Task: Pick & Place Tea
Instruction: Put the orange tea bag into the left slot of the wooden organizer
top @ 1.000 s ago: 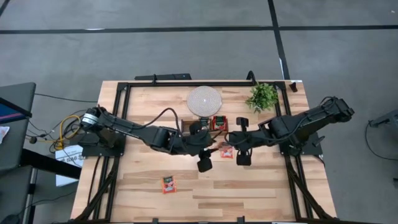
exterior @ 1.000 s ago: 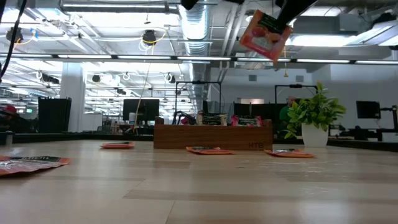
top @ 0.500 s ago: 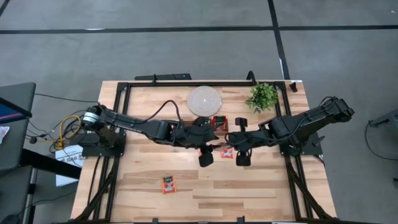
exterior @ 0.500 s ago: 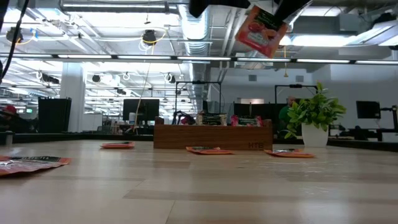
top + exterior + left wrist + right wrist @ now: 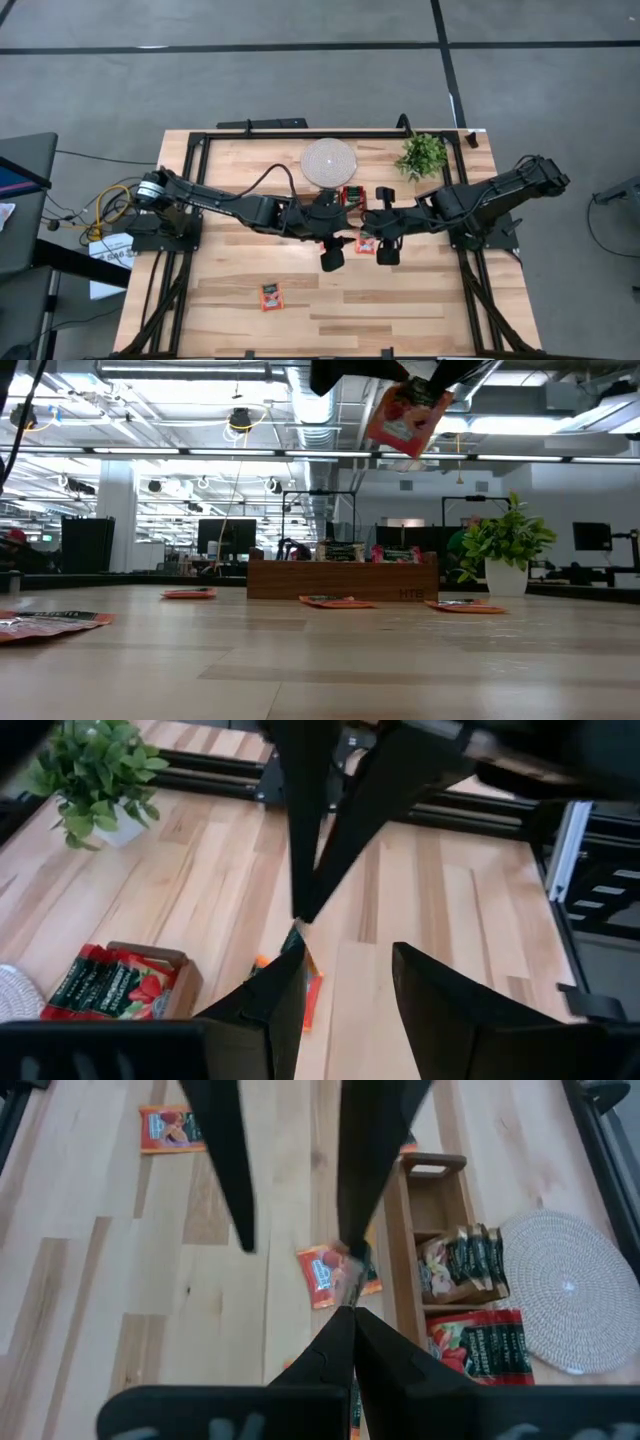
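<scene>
A red-orange tea sachet (image 5: 405, 415) hangs high above the table, with my right gripper (image 5: 447, 374) (image 5: 350, 1312) shut on it. My left gripper (image 5: 348, 955) (image 5: 345, 238) stands open close beside it, coming from the table's left, with one finger (image 5: 285, 985) next to the sachet. More red sachets lie flat on the table: one near the front left (image 5: 270, 295) (image 5: 170, 1128) and one below the grippers (image 5: 322, 1275). The wooden tray (image 5: 350, 197) (image 5: 440, 1185) stands upright on the table at the far middle, with tan sachets (image 5: 465, 1260) and red sachets (image 5: 475, 1345) standing in it. My right gripper pinches the sachet between its two fingers at the upper corner (image 5: 432, 392) of its dark-banded end, coming from above at a slant from the table's right. The sachet hangs tilted below the fingers, clear of the table. My left gripper: I cannot tell whether a finger touches the sachet.
A round white disc (image 5: 328, 160) lies behind the tray, and a small potted plant (image 5: 422, 155) stands at the far right. Other sachets (image 5: 190, 593) (image 5: 460, 606) lie on the table in front of the tray. Black frame rails (image 5: 300, 133) run along the table's edges.
My left gripper has moved toward the table's right edge, closing in on the hanging sachet, and has stayed open. The sachet, still held by my right gripper, has shifted a little toward the left and slightly up.
</scene>
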`<state>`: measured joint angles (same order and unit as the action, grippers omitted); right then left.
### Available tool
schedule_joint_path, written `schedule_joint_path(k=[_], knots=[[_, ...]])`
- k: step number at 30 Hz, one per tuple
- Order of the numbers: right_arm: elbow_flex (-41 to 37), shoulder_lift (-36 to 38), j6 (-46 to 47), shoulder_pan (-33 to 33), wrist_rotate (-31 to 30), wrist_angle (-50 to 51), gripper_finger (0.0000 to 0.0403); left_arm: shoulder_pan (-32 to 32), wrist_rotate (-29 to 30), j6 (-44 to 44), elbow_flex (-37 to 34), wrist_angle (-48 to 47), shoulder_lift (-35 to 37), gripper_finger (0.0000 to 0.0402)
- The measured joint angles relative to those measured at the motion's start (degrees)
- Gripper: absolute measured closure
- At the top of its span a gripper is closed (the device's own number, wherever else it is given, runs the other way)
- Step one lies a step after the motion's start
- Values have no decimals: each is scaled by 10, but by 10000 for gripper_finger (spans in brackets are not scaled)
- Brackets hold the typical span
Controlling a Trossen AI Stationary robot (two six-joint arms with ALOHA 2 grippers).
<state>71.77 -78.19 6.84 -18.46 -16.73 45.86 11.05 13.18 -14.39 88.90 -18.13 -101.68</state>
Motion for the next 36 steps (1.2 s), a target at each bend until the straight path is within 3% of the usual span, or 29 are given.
schedule_joint_path(k=[36], knots=[[0, 0, -9, 0, 3, 22, 403, -9, 4, 11, 0, -36, 11, 259]])
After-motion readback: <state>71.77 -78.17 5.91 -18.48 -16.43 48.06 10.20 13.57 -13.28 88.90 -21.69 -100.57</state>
